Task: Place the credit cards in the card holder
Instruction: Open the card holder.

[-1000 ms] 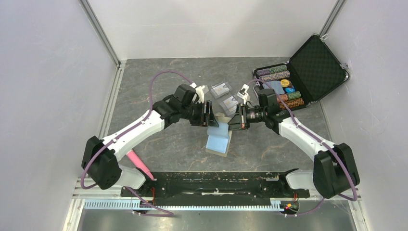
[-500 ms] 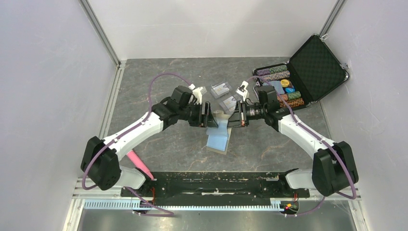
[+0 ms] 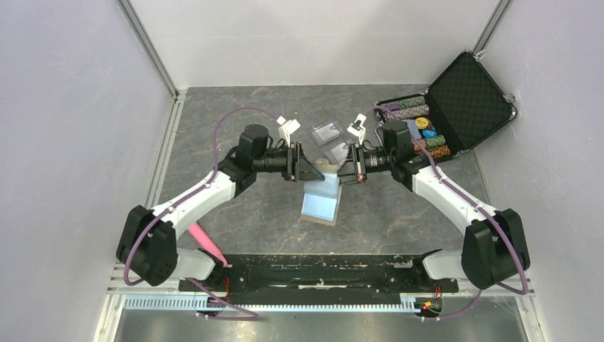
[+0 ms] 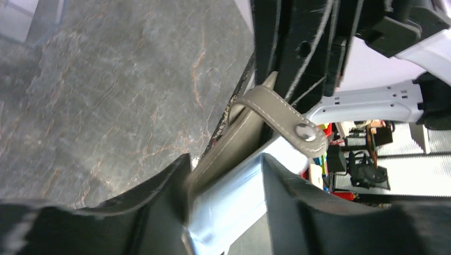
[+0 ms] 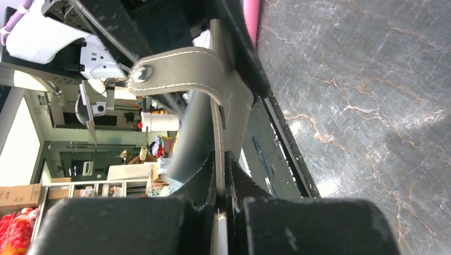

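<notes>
Both fingers (image 5: pixel 303 223) of the right gripper (image 3: pixel 342 173) pinch shut on one tan edge of the card holder (image 3: pixel 320 201). The left gripper (image 3: pixel 312 173) stands fairly wide astride the other edge, its grip unclear. The holder hangs open, blue inside up, above the middle of the grey marbled table (image 3: pixel 235 135), between white walls (image 3: pixel 71 107).

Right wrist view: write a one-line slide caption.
Right pincer shut on the olive-tan stitched bifold card holder, snap strap curled, above grey marbled table.

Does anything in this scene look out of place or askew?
Yes. The olive-tan bifold card holder is not lying flat: it hangs open and tilted above the table, its edge pinched in the shut right gripper, with the left gripper at its other side.
</notes>
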{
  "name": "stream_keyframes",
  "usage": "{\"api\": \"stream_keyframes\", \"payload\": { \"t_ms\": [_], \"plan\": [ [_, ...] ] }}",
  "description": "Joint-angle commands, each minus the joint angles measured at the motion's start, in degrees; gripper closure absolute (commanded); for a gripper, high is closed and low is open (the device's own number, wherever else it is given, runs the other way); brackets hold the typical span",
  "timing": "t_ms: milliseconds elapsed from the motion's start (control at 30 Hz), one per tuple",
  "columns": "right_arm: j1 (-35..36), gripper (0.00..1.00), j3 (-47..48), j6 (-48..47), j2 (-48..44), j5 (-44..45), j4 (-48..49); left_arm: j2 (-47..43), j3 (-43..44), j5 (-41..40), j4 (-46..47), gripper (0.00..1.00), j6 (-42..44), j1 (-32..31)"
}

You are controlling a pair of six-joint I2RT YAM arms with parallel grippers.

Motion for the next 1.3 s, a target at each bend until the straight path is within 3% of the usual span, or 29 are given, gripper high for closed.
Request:
{"api": "stream_keyframes", "payload": {
  "t_ms": [0,167,233,367,500,633,900,1100,1200,1267],
  "plan": [
    [0.0,1.00,1.8,0.9,-0.1,-2.3,2.9,0.1,0.6,6.0,11.8,0.54,-6.2,0.6],
    [0.0,0.99,2.1,1.2,-0.2,-1.1,3.5,2.2,1.5,7.7,12.2,0.96,-7.5,0.6],
    [-0.3,0.87,2.5,1.2,-0.3,-0.2,3.5,1.8,1.3,7.0,12.0,0.98,-7.5,0.6],
    [-2.9,0.50,1.8,0.7,-2.3,2.8,3.5,-0.7,1.4,3.1,7.4,0.98,-6.0,1.7],
    [-6.0,0.22,-0.2,-0.5,-5.1,4.1,3.7,-3.8,2.6,-1.4,0.3,0.98,-3.1,2.6],
    [-6.0,0.09,-1.8,-0.7,-6.7,2.3,6.0,-4.9,3.0,-0.6,-0.1,0.98,-3.4,2.8],
    [-3.9,0.08,-7.1,8.8,-7.9,0.0,20.4,-4.4,4.1,2.6,1.7,0.98,-5.1,2.8],
    [-3.1,0.25,-7.5,14.0,-5.3,0.2,27.4,-4.1,4.4,6.4,3.3,0.98,-6.3,2.7],
    [-2.5,0.29,-7.7,18.2,-4.3,-0.1,33.1,-3.9,4.2,7.6,3.4,0.98,-6.6,2.7],
    [-1.8,0.40,-7.5,20.0,-3.4,-0.3,35.4,-4.1,4.1,8.0,3.5,0.98,-6.7,2.7]
  ]
}}
